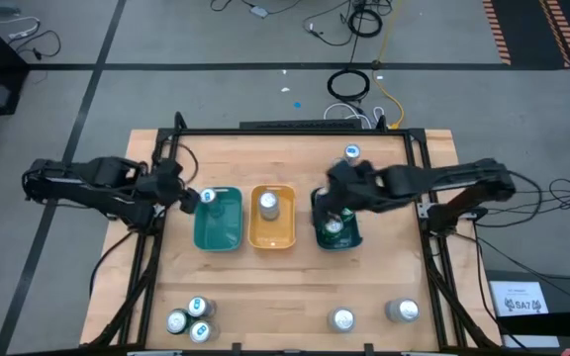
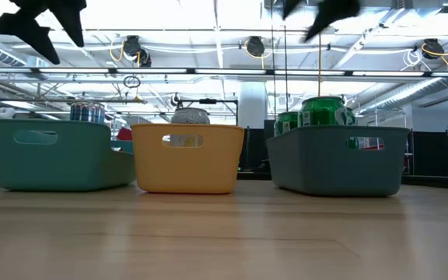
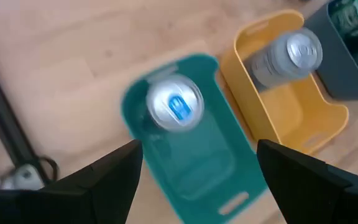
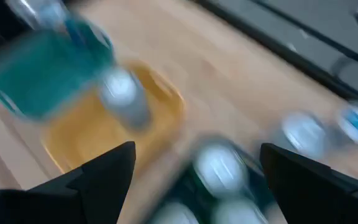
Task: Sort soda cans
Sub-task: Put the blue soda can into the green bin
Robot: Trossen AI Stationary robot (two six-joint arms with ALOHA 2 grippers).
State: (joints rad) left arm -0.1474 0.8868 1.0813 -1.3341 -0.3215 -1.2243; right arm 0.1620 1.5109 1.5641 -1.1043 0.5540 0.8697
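Three trays stand in a row: teal (image 1: 218, 225), yellow (image 1: 272, 232) and dark-green (image 1: 336, 237). A blue can (image 3: 176, 104) stands upright in the teal tray's far end, and a silver can (image 1: 269, 204) stands in the yellow tray. Green cans (image 2: 325, 111) stand in the dark-green tray. My left gripper (image 1: 186, 196) hovers open above the blue can, clear of it (image 3: 197, 149). My right gripper (image 1: 340, 190) hangs open over the dark-green tray's far end (image 4: 197, 152) and partly hides the green cans in the high view. Both grippers are above the tray rims in the low view.
One blue can (image 1: 352, 152) stands on the table beyond the dark-green tray. Along the near edge stand three cans at the left (image 1: 191, 320) and two silver ones at the right (image 1: 342, 318), (image 1: 402, 311). Bare wood lies between the trays and these cans.
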